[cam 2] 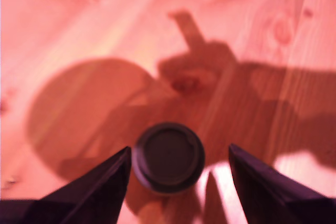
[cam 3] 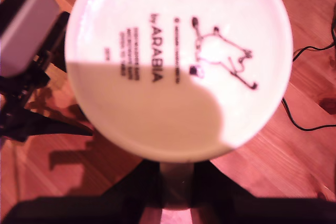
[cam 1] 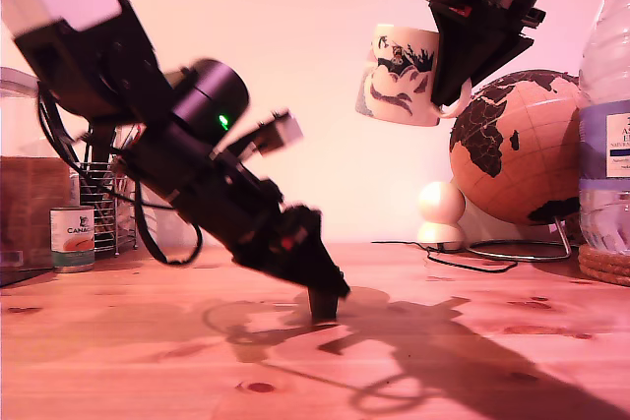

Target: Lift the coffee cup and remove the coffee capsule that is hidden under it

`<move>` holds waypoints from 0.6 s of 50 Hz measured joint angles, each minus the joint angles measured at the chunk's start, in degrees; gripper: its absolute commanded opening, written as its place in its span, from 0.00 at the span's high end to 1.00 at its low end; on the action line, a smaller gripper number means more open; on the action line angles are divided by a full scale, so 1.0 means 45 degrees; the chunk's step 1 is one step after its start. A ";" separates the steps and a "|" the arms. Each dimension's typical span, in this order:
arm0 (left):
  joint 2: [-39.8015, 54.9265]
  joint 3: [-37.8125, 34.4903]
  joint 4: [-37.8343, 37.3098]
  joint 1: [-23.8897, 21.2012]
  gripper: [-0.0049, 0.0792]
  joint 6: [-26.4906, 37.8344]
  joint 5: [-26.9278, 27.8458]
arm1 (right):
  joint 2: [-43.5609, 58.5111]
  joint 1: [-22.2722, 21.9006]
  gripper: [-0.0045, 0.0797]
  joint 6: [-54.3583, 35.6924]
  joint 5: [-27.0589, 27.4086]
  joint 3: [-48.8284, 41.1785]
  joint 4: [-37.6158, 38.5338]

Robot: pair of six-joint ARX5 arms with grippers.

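Home w/ wooden table (cam 1: 118,361), globe (cam 1: 512,150), water bottle (cam 1: 605,135), tin can (cam 1: 72,238).

my second gripper (cam 3: 176,182) hides part of the coffee cup (cam 1: 404,76) handle. the water bottle (cam 1: 605,125) is cut off at the exterior view's right. the small tin can (cam 1: 72,238) label is too small to read.

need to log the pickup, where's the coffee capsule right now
The coffee capsule stands on the wooden table near the middle of the exterior view, between the open fingers of my first hand, well below the lifted coffee cup.
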 measured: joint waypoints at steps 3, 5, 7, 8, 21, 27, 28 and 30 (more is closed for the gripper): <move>0.0005 0.0126 -0.0282 -0.0029 0.53 0.0345 -0.0010 | 0.0000 0.0000 0.96 0.0000 0.0000 0.0000 -0.0005; 0.0005 0.0204 -0.0350 -0.0063 0.62 0.0403 -0.0010 | 0.0000 -0.0005 0.96 0.0000 0.0005 0.0000 -0.0005; 0.0005 0.0243 -0.0350 -0.0078 0.67 0.0753 -0.0005 | 0.0000 0.0000 0.96 0.0000 0.0000 0.0000 0.0005; 0.0005 0.0253 -0.0350 -0.0087 0.69 0.0753 -0.0005 | 0.0000 0.0000 0.96 -0.0005 0.0000 0.0000 0.0005; 0.0005 0.0262 -0.0355 -0.0189 0.86 0.1078 0.0005 | 0.0000 -0.0010 0.96 -0.0005 -0.0015 0.0000 0.0087; 0.0005 0.0291 -0.0461 -0.0189 0.86 0.1078 0.0010 | 0.0000 -0.0078 0.96 -0.0010 -0.0253 0.0000 0.0087; 0.0005 0.0306 -0.0500 -0.0189 0.86 0.1078 0.0010 | 0.0000 -0.0087 0.96 -0.0010 -0.0253 0.0000 0.0087; 0.0000 0.0325 -0.0583 -0.0189 0.86 0.1078 0.0034 | 0.0000 -0.0097 0.96 -0.0005 -0.0248 0.0000 0.0087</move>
